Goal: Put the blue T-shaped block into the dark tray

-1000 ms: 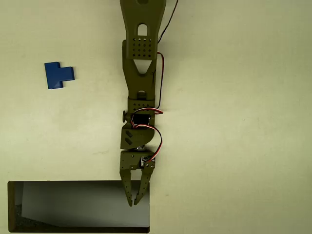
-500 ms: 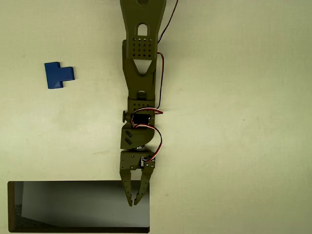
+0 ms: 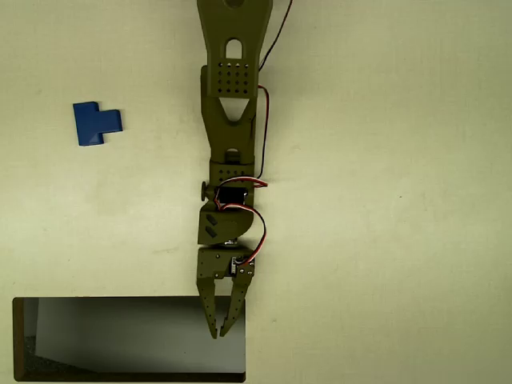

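1. Up at the overhead view's left, your blue T-shaped block (image 3: 97, 122) lies flat on the worktop (image 3: 384, 200), well apart from the dark tray (image 3: 128, 374).
2. Fingers (image 3: 211, 316) nearly together, empty, over the tray's right end.
3. Expect it light, stiff, slippery; pinch across the bar.

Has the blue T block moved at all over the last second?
No. In the overhead view the blue T-shaped block lies at the same spot on the table, up and left of the dark tray, well clear of the claw.

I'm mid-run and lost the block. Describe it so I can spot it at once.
Start at the arm running down the middle of the overhead view, then look far left of its upper part. The block lies alone on the pale table: small, glossy blue, T-shaped.
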Tool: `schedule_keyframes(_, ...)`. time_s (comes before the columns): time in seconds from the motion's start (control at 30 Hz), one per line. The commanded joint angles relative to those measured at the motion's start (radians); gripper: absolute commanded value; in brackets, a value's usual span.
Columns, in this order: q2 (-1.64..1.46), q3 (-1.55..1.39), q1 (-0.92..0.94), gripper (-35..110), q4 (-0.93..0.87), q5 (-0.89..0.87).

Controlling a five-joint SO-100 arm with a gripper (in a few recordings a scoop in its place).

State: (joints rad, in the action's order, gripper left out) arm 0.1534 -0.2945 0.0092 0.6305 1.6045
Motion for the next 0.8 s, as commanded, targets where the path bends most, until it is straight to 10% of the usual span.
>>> schedule_keyframes(0.0, 0.003, -0.005, -0.005, 0, 0.029, 0.009)
schedule_keyframes(0.63, -0.003, -0.020, -0.005, 0, 0.041, 0.025)
schedule_keyframes(0.77, -0.328, -0.483, -0.006, 0, 0.137, 0.003)
